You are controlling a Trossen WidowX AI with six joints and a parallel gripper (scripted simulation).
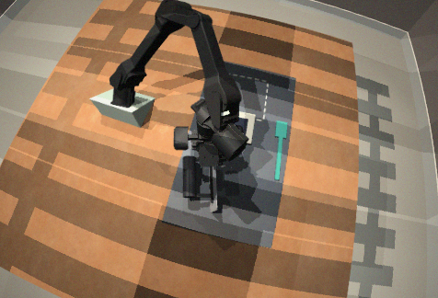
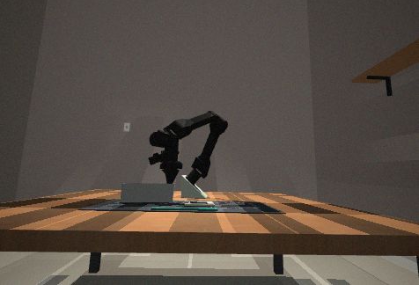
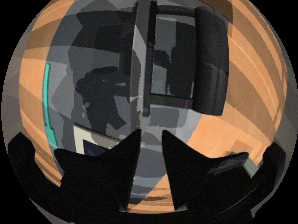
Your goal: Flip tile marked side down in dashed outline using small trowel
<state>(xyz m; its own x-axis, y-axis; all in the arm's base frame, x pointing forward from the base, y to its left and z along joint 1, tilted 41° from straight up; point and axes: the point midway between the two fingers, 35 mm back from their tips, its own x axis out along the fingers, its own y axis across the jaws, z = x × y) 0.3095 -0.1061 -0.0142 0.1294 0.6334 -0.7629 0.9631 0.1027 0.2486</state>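
Our jaws stand slightly apart, gripping nothing. The teal trowel (image 1: 279, 159) (image 2: 185, 208) (image 3: 46, 97) lies towards the right edge of the table (image 1: 322, 153) (image 2: 198, 241) (image 3: 31, 85) seen from above; probably light and stiff, we'd best pinch its slim handle mid-length.

My own arm gets in the way from above

Seen from the top, my arm covers part of the tile (image 1: 249, 128) (image 2: 199, 204) (image 3: 79, 139) and the left stretch of the dashed outline (image 1: 265, 102); I can't make out my jaws there. In my wrist view, a dark finger hides the tile's lower part. From the side, the tile and the teal trowel (image 1: 279, 153) (image 2: 185, 208) (image 3: 47, 105) are thin slivers, too edge-on for me to read any marking.
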